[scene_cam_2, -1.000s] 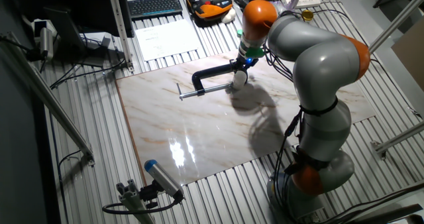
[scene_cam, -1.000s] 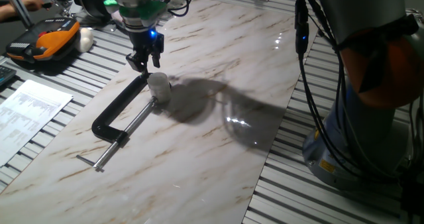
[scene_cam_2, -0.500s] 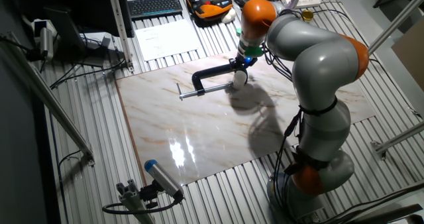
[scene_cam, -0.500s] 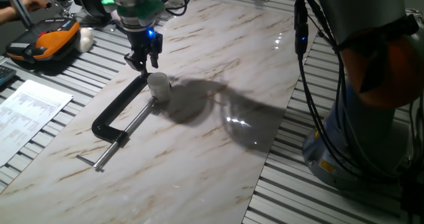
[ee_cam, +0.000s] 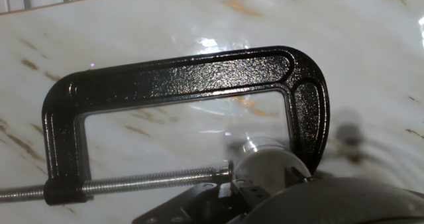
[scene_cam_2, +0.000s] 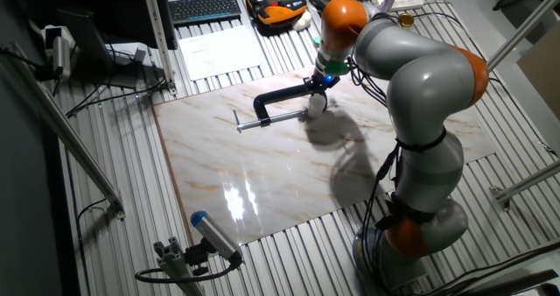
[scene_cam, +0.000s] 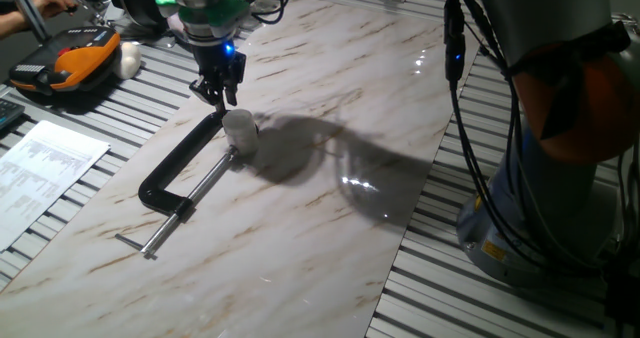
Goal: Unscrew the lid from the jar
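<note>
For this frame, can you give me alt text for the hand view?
A black C-clamp lies flat on a marble table, its screw pressing a small whitish jar against its frame. The gripper's dark body fills the bottom edge; its fingers cannot be made out.

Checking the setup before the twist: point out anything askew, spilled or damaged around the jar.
Nothing is spilled or visibly damaged. The jar stands upright with its lid on, held in the black C-clamp lying flat on the marble board. The gripper hovers just above the lid, off toward the clamp side.
</note>
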Available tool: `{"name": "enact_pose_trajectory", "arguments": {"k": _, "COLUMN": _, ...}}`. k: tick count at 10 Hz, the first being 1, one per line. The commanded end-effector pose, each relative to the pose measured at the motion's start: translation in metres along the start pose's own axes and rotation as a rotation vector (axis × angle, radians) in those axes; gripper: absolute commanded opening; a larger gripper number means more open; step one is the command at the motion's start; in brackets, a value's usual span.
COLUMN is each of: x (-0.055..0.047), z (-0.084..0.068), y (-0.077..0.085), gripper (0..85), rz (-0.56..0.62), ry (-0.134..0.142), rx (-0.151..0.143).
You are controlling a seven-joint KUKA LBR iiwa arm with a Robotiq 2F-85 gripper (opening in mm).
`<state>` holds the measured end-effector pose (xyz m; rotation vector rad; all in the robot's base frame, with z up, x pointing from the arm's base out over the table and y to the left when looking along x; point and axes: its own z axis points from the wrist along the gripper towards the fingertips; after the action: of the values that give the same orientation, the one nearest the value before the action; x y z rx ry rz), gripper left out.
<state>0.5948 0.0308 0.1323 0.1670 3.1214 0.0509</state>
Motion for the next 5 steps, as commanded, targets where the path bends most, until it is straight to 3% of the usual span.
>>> {"name": "enact_pose_trajectory", "arguments": {"k": 1, "x": -0.0006, "z": 0.0002, "y": -0.0003, "gripper": 34.0, "rz": -0.005, "ry": -0.001, "rx": -0.001}}
{"name": "enact_pose_trajectory", "arguments": {"k": 3, "x": -0.0007, "z": -0.0036, "y": -0.0004, "gripper": 34.0, "rz": -0.027, "ry": -0.012, "rx": -0.007}}
{"name": "enact_pose_trajectory", "arguments": {"k": 4, "x": -0.006, "z": -0.0053, "y": -0.0018, "gripper": 34.0, "rz": -0.039, "ry": -0.012, "rx": -0.026}}
{"name": "enact_pose_trajectory", "arguments": {"k": 5, "x": -0.0093, "z": -0.0068, "y": 0.0004, "gripper": 34.0, "rz": -0.034, "ry": -0.008, "rx": -0.018}}
